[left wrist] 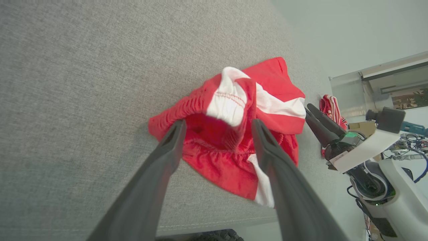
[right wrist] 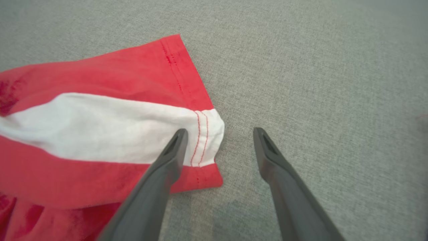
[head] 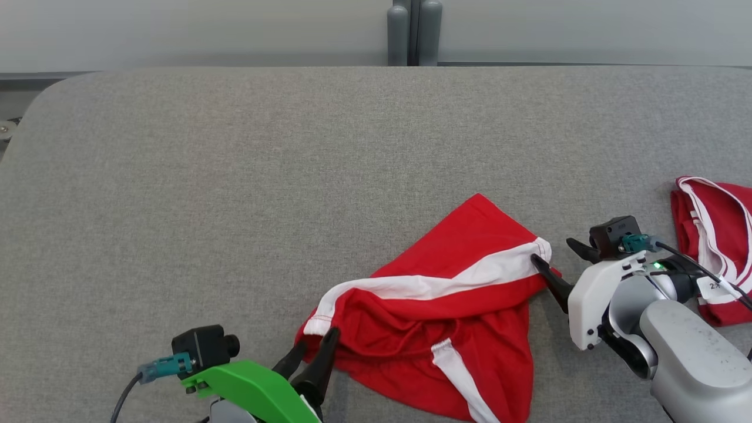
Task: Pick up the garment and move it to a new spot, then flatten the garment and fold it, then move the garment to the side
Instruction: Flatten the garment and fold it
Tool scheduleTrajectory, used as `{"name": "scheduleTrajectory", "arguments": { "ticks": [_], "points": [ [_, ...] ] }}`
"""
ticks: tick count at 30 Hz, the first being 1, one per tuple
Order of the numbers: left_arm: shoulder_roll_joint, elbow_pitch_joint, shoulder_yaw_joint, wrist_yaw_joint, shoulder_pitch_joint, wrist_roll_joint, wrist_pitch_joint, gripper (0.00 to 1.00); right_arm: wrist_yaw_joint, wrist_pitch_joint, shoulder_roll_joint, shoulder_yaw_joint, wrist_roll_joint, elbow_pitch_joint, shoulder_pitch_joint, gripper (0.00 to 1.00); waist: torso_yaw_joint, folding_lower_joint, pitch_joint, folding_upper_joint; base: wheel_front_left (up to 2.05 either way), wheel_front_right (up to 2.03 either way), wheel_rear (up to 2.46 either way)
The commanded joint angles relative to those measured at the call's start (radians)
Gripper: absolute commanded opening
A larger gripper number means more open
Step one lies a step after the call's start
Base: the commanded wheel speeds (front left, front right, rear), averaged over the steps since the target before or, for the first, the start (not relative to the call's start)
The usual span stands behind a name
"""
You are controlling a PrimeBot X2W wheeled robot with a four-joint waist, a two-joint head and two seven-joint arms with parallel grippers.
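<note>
Garment (head: 446, 305) crumpled. Left gripper (head: 317, 345) apart at left waistband (left wrist: 197, 100), right gripper (head: 552, 251) apart at right hem (right wrist: 202, 140): likely poised to grip, spread flat.

Support surface: a broad table covered in grey woven fabric (head: 235, 176), rounded at its far left corner. Lying directly on it, near the front edge and right of centre, is a crumpled red cloth garment with white stripes (head: 446, 317), bunched and not flat. At the table's right edge, apart from the first, lies a second red-and-white cloth garment (head: 728, 229), neatly folded.
</note>
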Motion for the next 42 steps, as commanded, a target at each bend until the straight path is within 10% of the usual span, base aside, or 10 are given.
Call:
{"name": "scheduleTrajectory", "arguments": {
  "ticks": [1, 17, 19, 22, 42],
  "points": [
    [-0.001, 0.007, -0.002, 0.000, -0.014, -0.001, -0.010, 1.00, -0.002, -0.005, 0.000, 0.004, 0.004, 0.004, -0.011, 1.00, -0.001, 0.0000, 0.002, 0.0000, 0.00, 0.00, 0.00],
    [-0.007, 0.101, -0.009, 0.018, -0.086, -0.026, -0.081, 1.00, -0.002, -0.021, -0.012, 0.030, 0.020, 0.032, -0.026, 1.00, -0.014, 0.0000, 0.014, 0.0000, 0.00, 0.00, 0.00],
    [-0.007, 0.121, -0.003, 0.022, -0.098, -0.031, -0.101, 0.42, -0.002, -0.021, -0.010, 0.031, 0.021, 0.032, -0.029, 1.00, -0.016, 0.0000, 0.018, 0.0000, 0.00, 0.00, 0.00],
    [-0.008, 0.149, 0.001, 0.020, -0.114, -0.041, -0.125, 0.00, -0.002, -0.024, -0.009, 0.032, 0.021, 0.034, -0.028, 1.00, -0.020, 0.0000, 0.020, 0.0000, 0.00, 0.00, 0.00],
    [0.103, 0.083, -0.046, -0.065, -0.065, 0.021, -0.154, 0.00, -0.001, 0.035, -0.055, 0.041, 0.063, -0.071, 0.026, 1.00, -0.035, 0.0000, 0.031, 0.0000, 0.00, 0.00, 0.00]
  ]
}}
